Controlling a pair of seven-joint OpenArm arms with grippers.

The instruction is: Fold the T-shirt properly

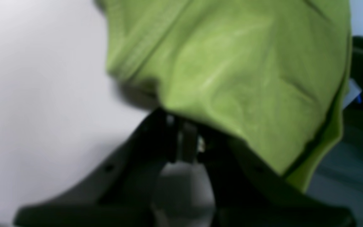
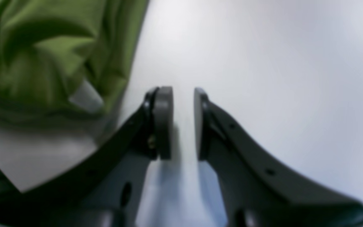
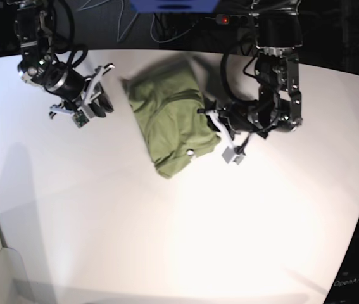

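On the white table [image 3: 103,221], the left gripper [image 1: 181,132] is pinching the T-shirt [image 3: 173,123]; the right gripper [image 2: 183,123] is hovering narrowly parted, empty.

Look at your robot: it has two black arms. The left arm [image 3: 274,69] is made of chunky black blocks with a loop of black cable beside it. The right arm [image 3: 49,66] has a round silver joint and black cables too. Each arm ends in small white parts near its tip. Up close, the right gripper [image 2: 183,123] has two curved black fingers [image 2: 247,160] with small holes and flat grey pads [image 2: 164,121].
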